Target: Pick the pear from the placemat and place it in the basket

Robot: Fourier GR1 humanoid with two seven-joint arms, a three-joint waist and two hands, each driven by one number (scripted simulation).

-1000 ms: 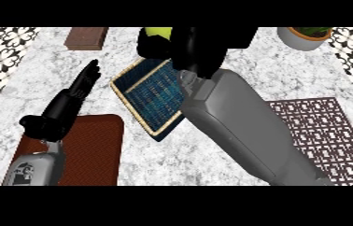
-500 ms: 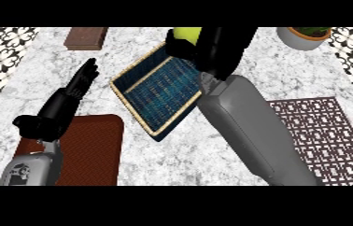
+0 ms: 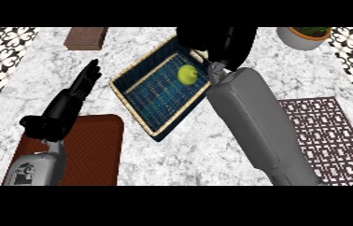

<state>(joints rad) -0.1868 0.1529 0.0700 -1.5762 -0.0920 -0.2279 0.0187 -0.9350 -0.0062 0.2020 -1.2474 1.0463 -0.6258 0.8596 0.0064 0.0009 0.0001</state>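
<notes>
Pear (image 3: pixel 187 74) lies loose inside the basket (image 3: pixel 124 99), near its far end. Right hand (image 3: pixel 219 44) sits just beyond it, open or clenched I cannot tell. Left hand (image 3: pixel 79 87) rests open at left. Risk: the right forearm (image 3: pixel 251 113) crosses the basket's edge and could snag it when pulling back, jolting the pear out.

Left hand (image 3: pixel 77 90) open at left — right hand (image 3: pixel 219 42) outstretched

The pear (image 3: pixel 187 74) has left the right hand (image 3: pixel 219 43); it now lies in the basket (image 3: pixel 157 103).

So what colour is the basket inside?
The basket is dark blue inside, with a tan rim; the head view shows it.
</notes>
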